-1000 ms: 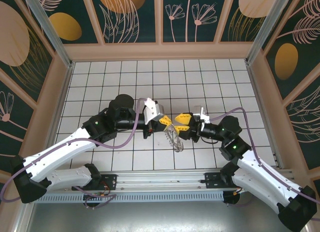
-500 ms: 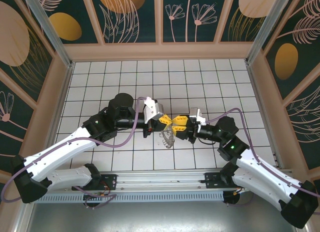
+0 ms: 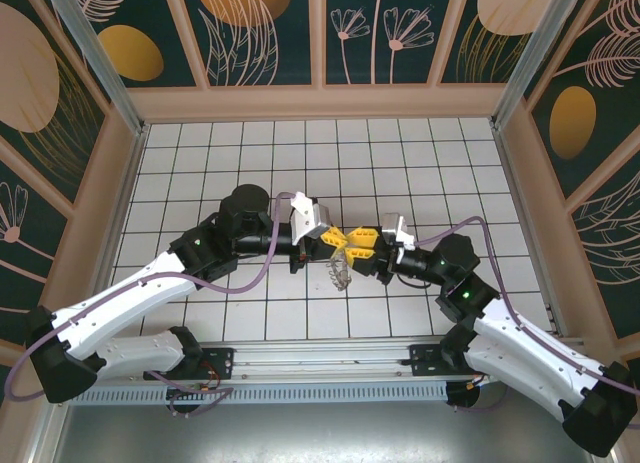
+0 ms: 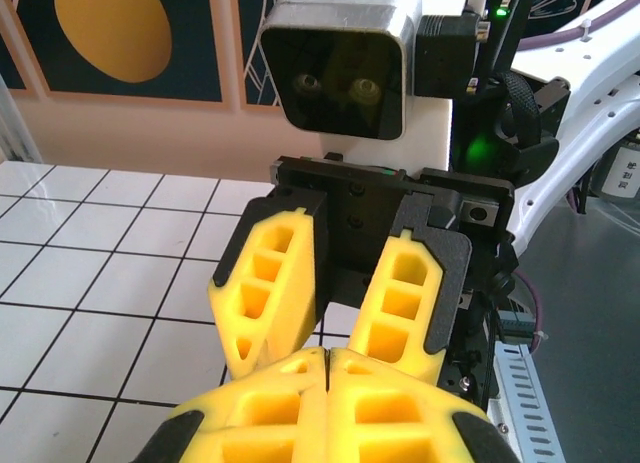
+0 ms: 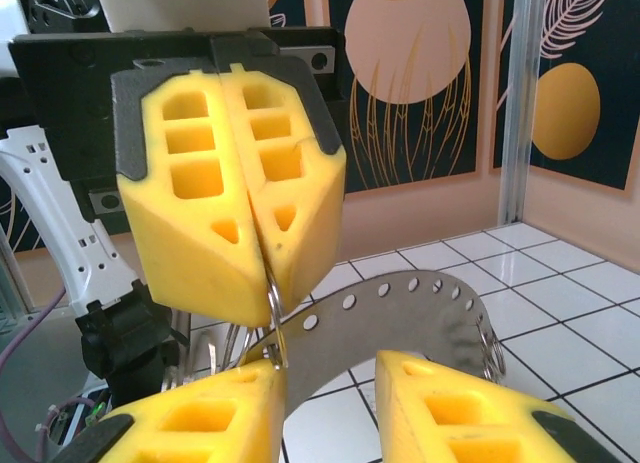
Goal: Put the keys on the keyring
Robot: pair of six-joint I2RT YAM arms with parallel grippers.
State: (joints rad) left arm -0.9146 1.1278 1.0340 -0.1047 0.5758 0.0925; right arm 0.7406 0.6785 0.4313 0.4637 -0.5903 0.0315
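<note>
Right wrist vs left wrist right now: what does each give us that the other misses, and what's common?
Right wrist: the keyring, a perforated metal band, and a thin wire loop pinched in the shut left gripper. Left wrist: the right gripper head-on, open, with its wrist camera above. Both: the yellow fingers of the two grippers nose to nose, the white tiled floor, and the patterned wall panels.

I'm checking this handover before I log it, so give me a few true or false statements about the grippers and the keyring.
1. The left gripper is shut on the keyring. True.
2. The right gripper is shut. False: it is open.
3. The keyring lies flat on the table. False: it hangs from the left gripper, off the tiles.
4. The two grippers face each other, tips close together. True.
</note>
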